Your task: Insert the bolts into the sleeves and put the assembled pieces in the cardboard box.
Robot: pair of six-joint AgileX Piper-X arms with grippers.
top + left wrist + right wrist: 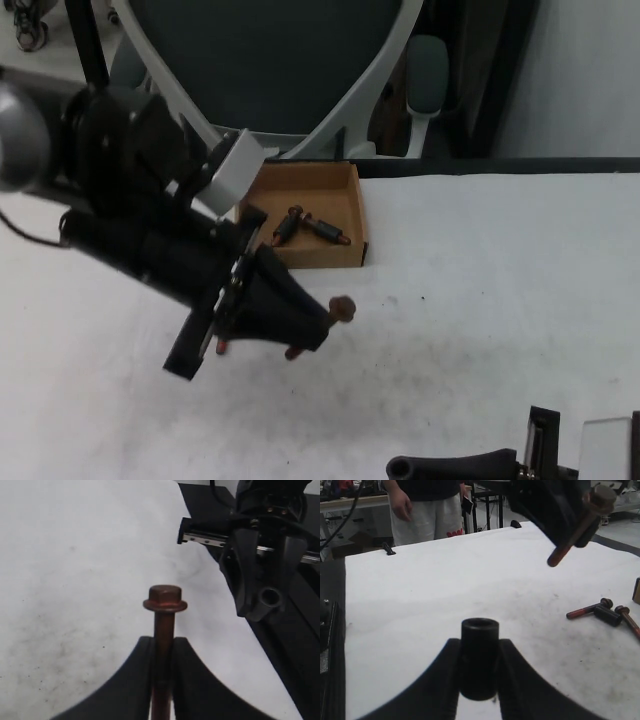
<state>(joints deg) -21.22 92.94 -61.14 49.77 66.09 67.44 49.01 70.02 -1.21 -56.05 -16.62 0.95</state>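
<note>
left pincer (161,647): clamps bolt (164,605) shank, aloft over worktop (500,260)
right pincer (479,647): clamps sleeve (480,630), bore exposed
step: line shank tip with bore, push straight, no tilt
cardboard box (320,255): beyond left arm, pieces (310,225) inside

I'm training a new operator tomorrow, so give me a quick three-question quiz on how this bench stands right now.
1. True or false: the left gripper is shut on a copper-coloured bolt.
2. What does the right gripper hold? A) a black sleeve B) a second bolt C) nothing
3. Fill in the blank: ____ pieces lie inside the cardboard box.

Key: 1 true; 2 A; 3 two.
</note>
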